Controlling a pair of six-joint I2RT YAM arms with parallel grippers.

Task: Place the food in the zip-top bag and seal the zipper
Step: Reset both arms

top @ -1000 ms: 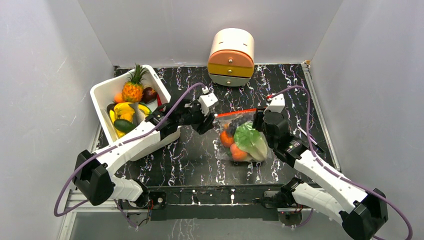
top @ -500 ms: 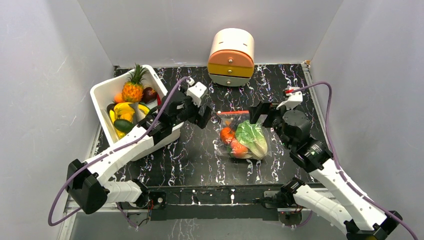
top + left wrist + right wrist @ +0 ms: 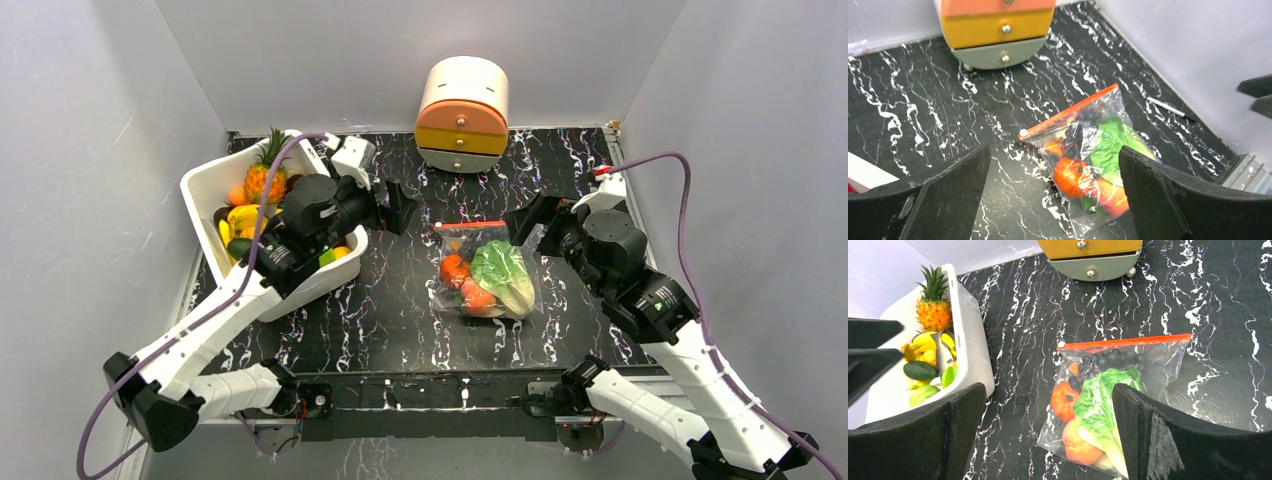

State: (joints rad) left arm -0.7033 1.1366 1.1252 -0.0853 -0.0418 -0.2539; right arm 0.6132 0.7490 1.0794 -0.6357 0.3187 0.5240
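Note:
The zip-top bag (image 3: pixel 487 272) lies flat on the black marbled table, between my two grippers and touched by neither. Its red-orange zipper (image 3: pixel 472 226) runs in one straight line across the far end, with a small white knob (image 3: pixel 1023 132) at its left tip. Inside the bag is the food: a green-and-white cabbage (image 3: pixel 1103 407), two orange-red fruits (image 3: pixel 1064 400) and dark grapes (image 3: pixel 1110 360). My left gripper (image 3: pixel 398 206) hangs open to the bag's upper left. On the bag's upper right my right gripper (image 3: pixel 531 220) also stands open. Both hold nothing.
A white tub (image 3: pixel 205 185) with a pineapple (image 3: pixel 262 178) and yellow and green toy produce stands at the left, under my left arm. A round orange-and-cream drawer unit (image 3: pixel 462 115) sits at the back. Grey walls close in on three sides.
Both grippers let go of the ends of the bag's mouth, opened wide and drew away: the left back toward the tub, the right out to the right. The bag settled flat.

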